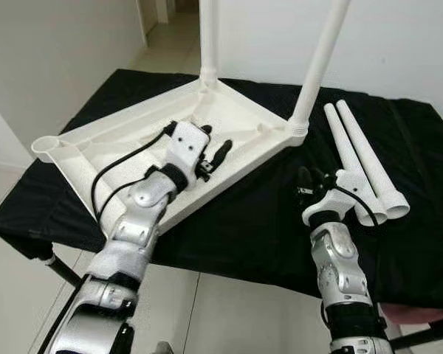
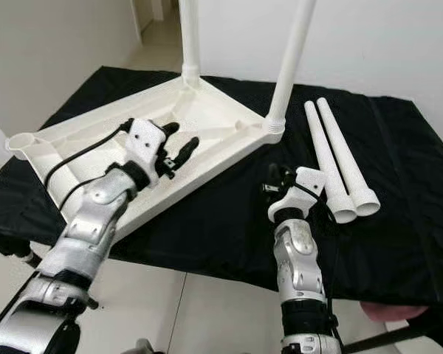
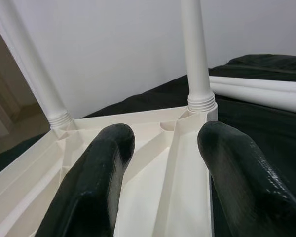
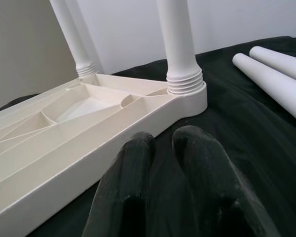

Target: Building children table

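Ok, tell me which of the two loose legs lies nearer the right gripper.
The inner loose leg, the one on the tabletop's side. Its wide end lies just to the right of the right gripper; the outer loose leg lies alongside it, farther right.

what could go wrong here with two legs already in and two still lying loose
The two loose legs lie side by side near the black cloth's edge; a nudge from the right gripper beside them might roll them off. The open left gripper hovers over the upturned tabletop; pressing down could tip it and its two upright legs.
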{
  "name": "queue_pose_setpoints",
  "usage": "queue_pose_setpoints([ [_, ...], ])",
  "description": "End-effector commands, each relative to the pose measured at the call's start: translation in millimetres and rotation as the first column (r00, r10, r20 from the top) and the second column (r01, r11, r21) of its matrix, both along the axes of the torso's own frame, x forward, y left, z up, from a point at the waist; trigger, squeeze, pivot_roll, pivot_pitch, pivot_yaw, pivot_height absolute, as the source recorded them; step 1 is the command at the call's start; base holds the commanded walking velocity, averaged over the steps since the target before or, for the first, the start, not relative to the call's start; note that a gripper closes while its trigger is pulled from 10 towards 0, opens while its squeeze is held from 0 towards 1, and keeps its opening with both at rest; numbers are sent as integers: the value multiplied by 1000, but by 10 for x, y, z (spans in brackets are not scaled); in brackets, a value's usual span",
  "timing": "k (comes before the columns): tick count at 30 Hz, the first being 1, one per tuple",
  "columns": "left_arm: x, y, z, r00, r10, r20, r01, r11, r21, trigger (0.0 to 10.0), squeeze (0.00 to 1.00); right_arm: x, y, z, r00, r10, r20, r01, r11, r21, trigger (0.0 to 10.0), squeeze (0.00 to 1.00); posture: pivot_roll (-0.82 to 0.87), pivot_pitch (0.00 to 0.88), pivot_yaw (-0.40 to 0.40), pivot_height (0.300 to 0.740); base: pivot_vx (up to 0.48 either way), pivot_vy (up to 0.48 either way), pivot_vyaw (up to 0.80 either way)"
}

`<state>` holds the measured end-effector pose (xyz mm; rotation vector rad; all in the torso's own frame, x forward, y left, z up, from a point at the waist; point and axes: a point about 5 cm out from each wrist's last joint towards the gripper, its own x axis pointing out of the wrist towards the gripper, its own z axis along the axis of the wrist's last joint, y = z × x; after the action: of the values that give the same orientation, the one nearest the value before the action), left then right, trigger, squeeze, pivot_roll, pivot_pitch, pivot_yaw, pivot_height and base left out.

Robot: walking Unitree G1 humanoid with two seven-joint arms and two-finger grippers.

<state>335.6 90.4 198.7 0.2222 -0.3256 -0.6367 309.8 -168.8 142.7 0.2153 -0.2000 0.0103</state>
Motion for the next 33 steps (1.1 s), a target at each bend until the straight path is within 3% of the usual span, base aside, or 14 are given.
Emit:
queue_pose_setpoints([
  [1,-76,56,-5,999,-44,-6,44,999,3,10000,0,0,24,-16,1000,11,-5,-11,1000,-6,10000,0,-54,0,21,740,0,0,0],
  [4,-257,271,-230,989,-119,-93,122,992,32,10000,0,21,38,4,1000,22,2,-22,1000,-9,10000,0,-53,0,18,740,0,0,0],
  [6,-257,271,-230,989,-119,-93,122,992,32,10000,0,21,38,4,1000,22,2,-22,1000,-9,10000,0,-53,0,18,740,0,0,0],
  [10,-394,454,-410,973,-158,-167,178,978,110,10000,0,34,50,17,1000,25,6,-25,1000,-8,10000,0,-51,0,17,740,0,0,0],
  [11,-392,577,-450,972,-136,-191,166,974,151,10000,0,39,59,19,1000,26,7,-26,1000,-7,10000,0,-48,0,17,740,0,0,0],
  [12,-392,577,-450,972,-136,-191,166,974,151,10000,0,39,59,19,1000,26,7,-26,1000,-7,10000,0,-48,0,17,740,0,0,0],
  [15,-338,922,-470,973,-33,-230,87,969,231,10000,0,43,82,18,1000,30,10,-30,1000,-2,10000,0,-49,0,23,740,0,0,0],
  [16,-338,922,-470,973,-33,-230,87,969,231,10000,0,43,82,18,1000,30,10,-30,1000,-2,10000,0,-49,0,23,740,0,0,0],
  [18,-329,1107,-475,970,26,-242,43,960,276,10000,0,44,89,21,1000,29,12,-29,1000,1,10000,0,-52,0,28,740,0,0,0],
  [24,-332,1261,-460,965,72,-253,8,953,301,10000,0,44,91,23,1000,28,14,-28,1000,3,10000,0,-52,0,28,740,0,0,0],
  [25,-313,1418,-457,957,131,-261,-39,944,329,10000,0,41,93,23,1000,27,15,-27,1000,5,10000,0,-50,0,31,740,0,0,0],
  [26,-313,1418,-457,957,131,-261,-39,944,329,10000,0,41,93,23,1000,27,15,-27,1000,5,10000,0,-50,0,31,740,0,0,0],
  [27,-309,1539,-447,951,173,-256,-72,930,361,10000,0,39,94,22,1000,27,15,-27,1000,6,10000,0,-50,0,31,740,0,0,0],
  [33,-336,1801,-535,926,268,-267,-113,869,482,10000,0,35,90,20,1000,25,15,-25,1000,6,10000,0,-50,0,32,740,0,0,0],
])
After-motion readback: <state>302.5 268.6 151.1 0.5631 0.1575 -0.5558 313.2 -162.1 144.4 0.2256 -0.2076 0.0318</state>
